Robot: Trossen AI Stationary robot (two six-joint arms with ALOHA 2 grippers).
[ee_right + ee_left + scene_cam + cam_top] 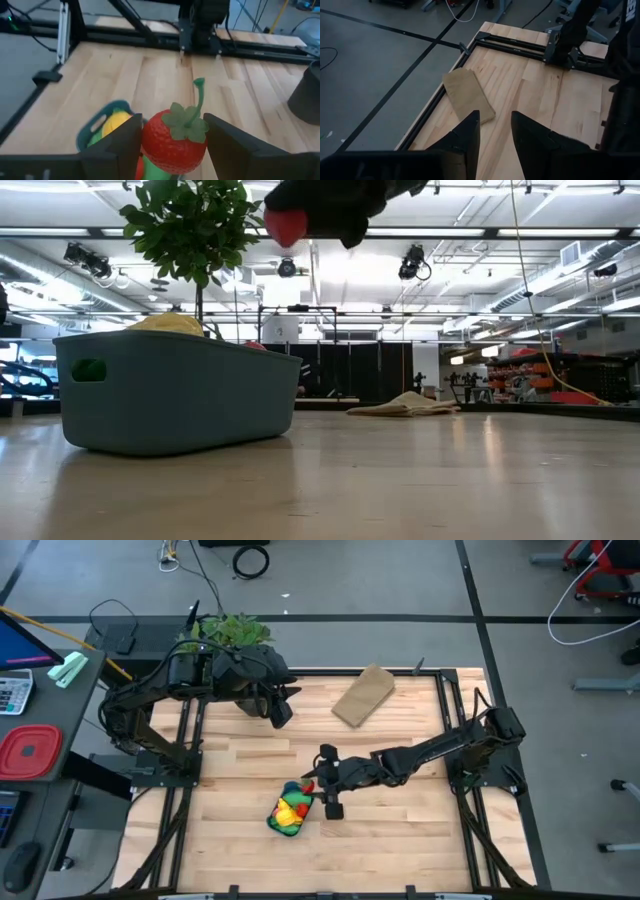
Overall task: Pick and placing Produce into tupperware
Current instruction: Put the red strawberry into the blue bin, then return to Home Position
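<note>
The right gripper (172, 137), clamped on a red strawberry (175, 140), hovers just to the side of the blue tub. The left gripper (495, 132) waits, fingers apart, well away from the tub.

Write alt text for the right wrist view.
The right gripper holds a red toy strawberry with a green leafy stem between its dark jaws, beside a blue tub with yellow produce inside. Beyond lies a pale wooden table edged by a black frame, with the other arm's base at the far side.
</note>
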